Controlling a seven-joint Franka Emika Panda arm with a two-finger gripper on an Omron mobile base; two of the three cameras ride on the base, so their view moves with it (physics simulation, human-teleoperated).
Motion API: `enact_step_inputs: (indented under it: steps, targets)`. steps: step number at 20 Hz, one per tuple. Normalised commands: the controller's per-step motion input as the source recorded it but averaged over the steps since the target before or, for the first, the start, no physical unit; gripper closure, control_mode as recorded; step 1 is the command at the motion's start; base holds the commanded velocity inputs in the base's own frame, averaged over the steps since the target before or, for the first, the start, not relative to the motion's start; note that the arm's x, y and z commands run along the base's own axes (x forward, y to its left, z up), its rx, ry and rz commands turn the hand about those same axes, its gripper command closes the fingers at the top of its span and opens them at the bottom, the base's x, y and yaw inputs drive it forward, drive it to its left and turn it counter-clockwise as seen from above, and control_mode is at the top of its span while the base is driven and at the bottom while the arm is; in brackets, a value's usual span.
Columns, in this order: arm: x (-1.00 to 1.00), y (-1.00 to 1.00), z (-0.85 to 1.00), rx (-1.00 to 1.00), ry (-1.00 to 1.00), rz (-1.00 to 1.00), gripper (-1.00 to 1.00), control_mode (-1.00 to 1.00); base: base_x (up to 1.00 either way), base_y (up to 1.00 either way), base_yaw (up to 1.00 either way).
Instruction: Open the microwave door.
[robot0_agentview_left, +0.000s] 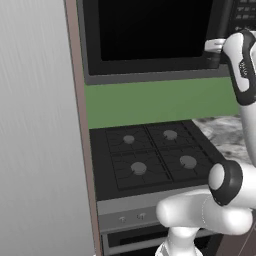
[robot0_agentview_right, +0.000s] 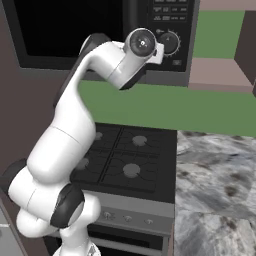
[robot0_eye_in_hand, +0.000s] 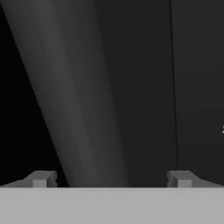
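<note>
The handle (robot0_eye_in_hand: 83, 109) rises close between the spread fingertips (robot0_eye_in_hand: 41, 178), so the gripper (robot0_eye_in_hand: 111, 179) is released, straddling the bar without clamping it. The door (robot0_agentview_left: 150, 35) sits shut above the stove (robot0_agentview_left: 150, 155). The reach looks finished; next comes closing on the bar and pulling outward.

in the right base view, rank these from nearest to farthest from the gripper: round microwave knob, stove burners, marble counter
1. round knob, on the control panel just right of the gripper.
2. stove burners, well below it.
3. marble counter, lower right; close to the burners in rank, hard to call firmly.
</note>
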Motion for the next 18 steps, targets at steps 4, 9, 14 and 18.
enact_step_inputs:
  steps: [4,9,14,18]
  targets:
    - [0.48,0.0,-0.22,0.0,-0.12,0.04,-1.0,-1.0,0.0,0.0,0.0]
    - [0.44,0.0,-0.15,0.0,-0.06,0.01,1.0,-1.0,0.0,0.0,0.0]
    - [-0.57,-0.13,0.04,0.0,0.0,0.0,1.0,-1.0,0.0,0.0,0.0]
    - [-1.0,-0.35,0.2,0.0,0.0,0.01,1.0,-1.0,0.0,0.0,0.0]
